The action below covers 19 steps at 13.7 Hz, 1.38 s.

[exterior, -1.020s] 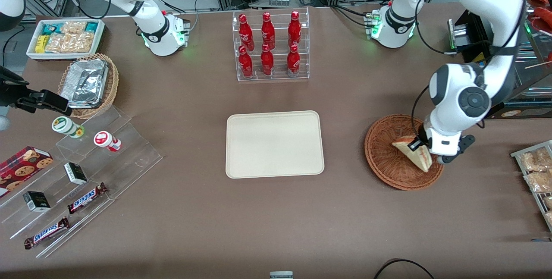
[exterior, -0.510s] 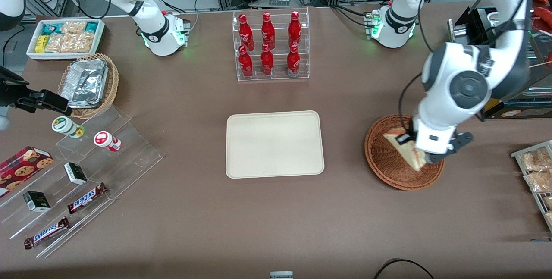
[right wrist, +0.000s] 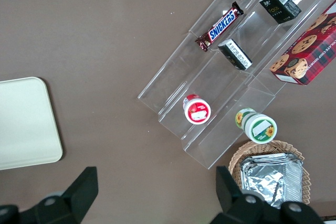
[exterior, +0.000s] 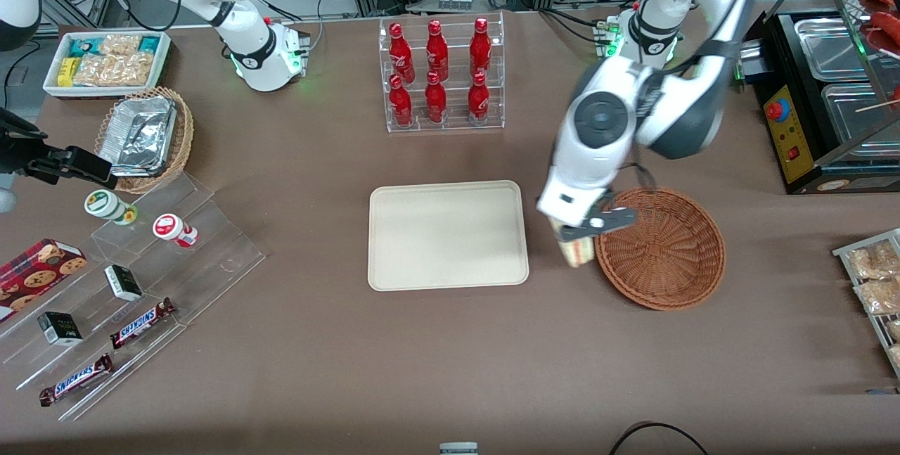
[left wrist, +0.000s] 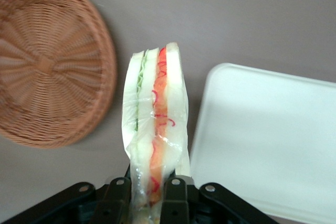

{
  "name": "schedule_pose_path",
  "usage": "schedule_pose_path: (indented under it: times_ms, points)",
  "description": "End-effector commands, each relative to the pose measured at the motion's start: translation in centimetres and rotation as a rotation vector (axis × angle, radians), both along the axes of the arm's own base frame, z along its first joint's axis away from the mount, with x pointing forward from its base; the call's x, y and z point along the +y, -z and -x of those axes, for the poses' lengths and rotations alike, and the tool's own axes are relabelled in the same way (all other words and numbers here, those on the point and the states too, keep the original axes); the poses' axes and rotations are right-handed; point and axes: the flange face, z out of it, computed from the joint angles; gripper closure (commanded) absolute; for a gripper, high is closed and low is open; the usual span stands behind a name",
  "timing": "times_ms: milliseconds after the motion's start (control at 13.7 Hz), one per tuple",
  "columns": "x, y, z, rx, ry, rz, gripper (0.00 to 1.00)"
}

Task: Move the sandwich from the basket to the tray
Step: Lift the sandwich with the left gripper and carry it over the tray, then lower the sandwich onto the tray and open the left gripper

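1. Fingers (left wrist: pixel 118 203) are clamped on the sandwich (left wrist: pixel 155 129), one on each flat side, and the wedge sticks straight out from the gripper (left wrist: pixel 148 203).
2. Table (exterior: pixel 450 356) fills the front view, brown from edge to edge.
3. Tray (exterior: pixel 448 235) lies at the centre of the frame, bare.
4. Basket (exterior: pixel 661 247) sits right of centre with nothing in it.
5. Gripper (exterior: pixel 580 233) hangs over the strip of table between tray and basket.
6. Sandwich (exterior: pixel 575 251) is up off the table, just beside the basket's rim, near the tray's edge.
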Motion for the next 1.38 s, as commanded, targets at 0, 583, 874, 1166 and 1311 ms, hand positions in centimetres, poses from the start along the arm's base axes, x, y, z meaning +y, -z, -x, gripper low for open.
schedule_pose_path:
  times_ms: [0,583,874,1166,1311]
  points:
    - [-4.4,1.3,-0.7,0.003,0.018,0.016,0.96]
    - [-15.6,6.2,3.5,-0.066,0.106,0.078,0.95]
    - [-17.9,9.8,5.2,-0.045,0.155,0.056,0.95]
    - [-18.4,12.6,5.4,-0.042,0.171,0.056,0.95]
    - [-18.4,13.4,5.5,-0.035,0.175,0.049,0.95]
